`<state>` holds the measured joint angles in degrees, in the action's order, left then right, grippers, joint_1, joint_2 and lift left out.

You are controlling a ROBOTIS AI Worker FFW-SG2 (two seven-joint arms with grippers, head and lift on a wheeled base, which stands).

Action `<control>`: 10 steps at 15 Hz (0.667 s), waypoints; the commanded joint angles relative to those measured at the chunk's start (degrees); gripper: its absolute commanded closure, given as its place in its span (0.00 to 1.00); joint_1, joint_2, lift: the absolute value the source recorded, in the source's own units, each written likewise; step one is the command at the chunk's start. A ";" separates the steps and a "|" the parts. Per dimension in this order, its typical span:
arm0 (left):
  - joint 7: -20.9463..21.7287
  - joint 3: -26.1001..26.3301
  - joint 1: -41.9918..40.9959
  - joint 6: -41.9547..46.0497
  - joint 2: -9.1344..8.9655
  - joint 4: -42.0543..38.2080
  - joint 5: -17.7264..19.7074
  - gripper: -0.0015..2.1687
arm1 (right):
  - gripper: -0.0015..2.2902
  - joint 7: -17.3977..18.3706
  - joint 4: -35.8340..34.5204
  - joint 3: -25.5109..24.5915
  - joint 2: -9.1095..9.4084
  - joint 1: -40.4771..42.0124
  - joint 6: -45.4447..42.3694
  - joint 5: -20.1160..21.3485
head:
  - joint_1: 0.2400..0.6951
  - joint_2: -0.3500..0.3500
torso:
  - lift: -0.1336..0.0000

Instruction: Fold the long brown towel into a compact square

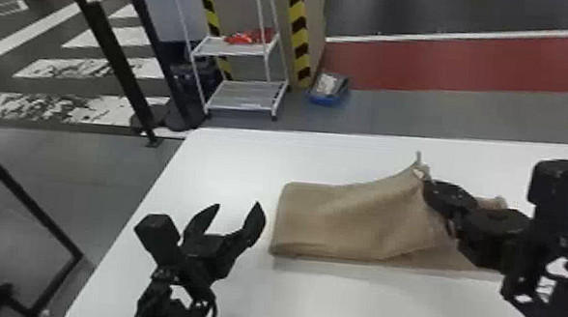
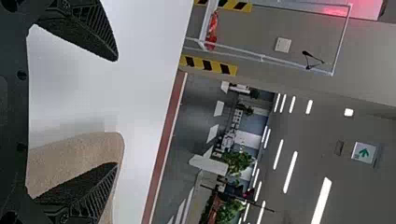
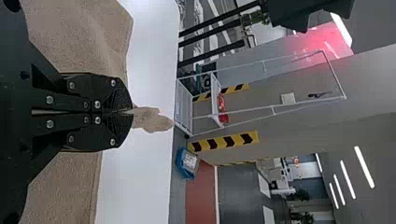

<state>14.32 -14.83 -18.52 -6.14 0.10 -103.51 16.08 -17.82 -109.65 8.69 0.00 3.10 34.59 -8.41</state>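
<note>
Supporting the work, white table: it is carrying the towel on its bare top, with both grippers reaching in over it.
White rack: it is standing on the floor past the far edge, toward the left.
Brown towel: it is lying right of the table's middle, its left part sitting fairly flat, its far side sloping up to the right gripper, more cloth spreading right beneath that arm. Folding seems to be partway along: the left end is looking doubled over, while the upper layer is waiting to be laid down and smoothed. The shape is still reading as a long strip, so at least one more fold is probably remaining before a compact square.
Right gripper: it is closing its two fingers together on the towel's far corner, holding it above the table.
Left gripper: it is hanging just left of the towel, fingers spread wide, gripping nothing.
Left edge: it is running from near to far in a rounded, fairly straight line, apparently a fold.
Pinched corner: it is poking past the right fingertips in a small crumpled tuft, likely needing straightening once down.
</note>
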 commanded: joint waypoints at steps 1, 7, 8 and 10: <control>-0.08 0.07 0.07 -0.15 -0.02 0.06 0.00 0.04 | 0.58 -0.02 -1.27 -3.07 0.05 0.59 1.41 -1.60 | 1.00 0.91 | 0.06; -0.08 0.24 -0.02 -0.15 -0.02 0.24 0.00 0.04 | 0.58 -0.63 -2.32 -7.29 0.05 0.95 2.46 -3.89 | 1.00 0.84 | 0.06; -0.08 0.24 -0.02 -0.15 -0.02 0.24 0.00 0.04 | 0.58 -0.55 -2.41 -8.78 0.05 1.12 2.46 -4.51 | 1.00 0.83 | 0.06; -0.08 0.24 0.07 -0.15 -0.02 0.24 -0.09 0.04 | 0.58 -0.55 -3.90 -11.68 0.05 1.30 4.57 -6.70 | 1.00 0.82 | 0.06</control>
<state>14.23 -14.59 -18.52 -6.29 0.09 -103.27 16.01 -18.37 -112.51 -1.07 0.00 4.37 37.54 -13.78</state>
